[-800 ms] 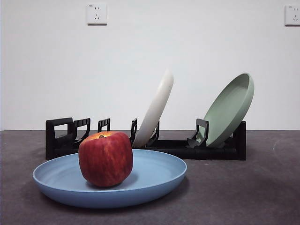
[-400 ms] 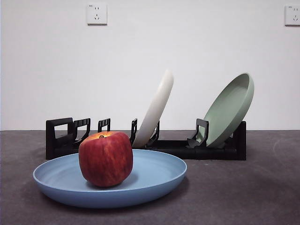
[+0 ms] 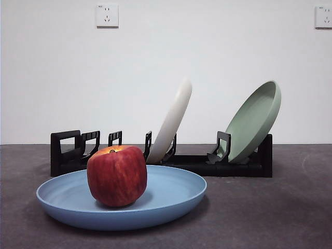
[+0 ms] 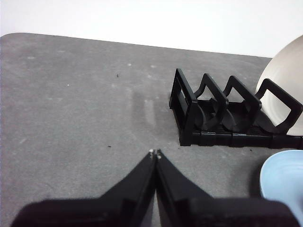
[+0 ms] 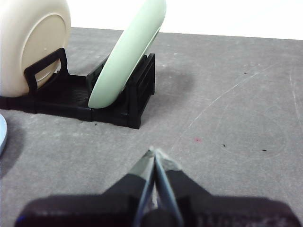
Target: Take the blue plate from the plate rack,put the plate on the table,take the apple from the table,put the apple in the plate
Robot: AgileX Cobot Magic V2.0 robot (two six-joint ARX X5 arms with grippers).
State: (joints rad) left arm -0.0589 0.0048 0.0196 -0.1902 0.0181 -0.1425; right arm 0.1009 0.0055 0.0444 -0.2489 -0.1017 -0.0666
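Observation:
The blue plate [image 3: 171, 194] lies flat on the dark grey table [image 3: 270, 212] in front of the plate rack [image 3: 155, 158]. The dark-red apple [image 3: 116, 175] sits upright in the plate, left of its middle. The plate's edge also shows in the left wrist view [image 4: 284, 182] and barely in the right wrist view [image 5: 2, 135]. My left gripper [image 4: 155, 152] is shut and empty, above bare table beside the rack's end [image 4: 189, 118]. My right gripper [image 5: 152, 150] is shut and empty, above bare table beside the rack's other end [image 5: 137, 94]. Neither arm shows in the front view.
A cream-white plate [image 3: 171, 122] and a pale green plate [image 3: 254, 122] lean in the rack; both show in the right wrist view, cream [image 5: 33, 42] and green [image 5: 125, 52]. Wall sockets [image 3: 107, 15] are on the white wall behind.

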